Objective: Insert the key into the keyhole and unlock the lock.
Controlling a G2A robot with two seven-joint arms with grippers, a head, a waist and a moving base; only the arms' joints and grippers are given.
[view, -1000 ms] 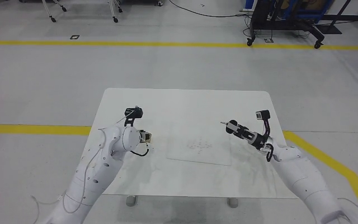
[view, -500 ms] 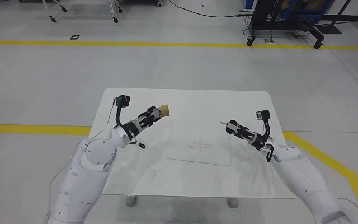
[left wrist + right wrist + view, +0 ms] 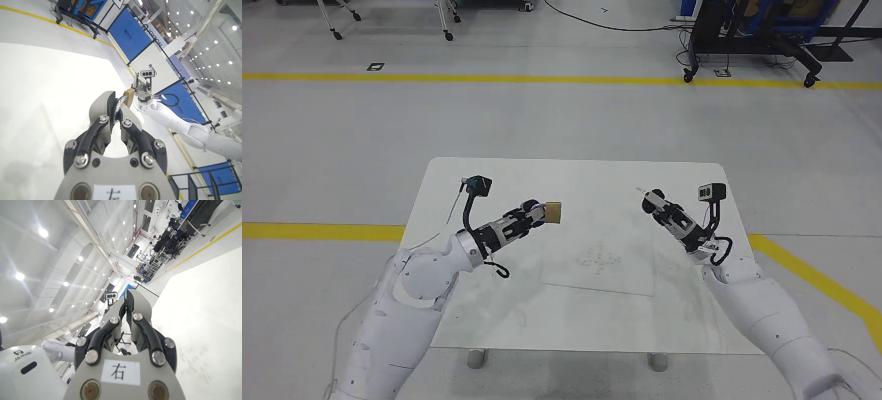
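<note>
Your left claw [image 3: 540, 211] pinches the lock [image 3: 554, 211] by its shackle [image 3: 121, 100] above the table [image 3: 582, 180]. Your right claw [image 3: 650, 200] pinches the key [image 3: 641, 190] above it too. Hold the lock steady and square the key to it first.

We see a white table [image 3: 572, 180] with a pale, scuffed sheet [image 3: 587, 278] lying near its middle. Yellow lines [image 3: 442, 77] cross the floor, and a black cart [image 3: 762, 45] stands beyond.
</note>
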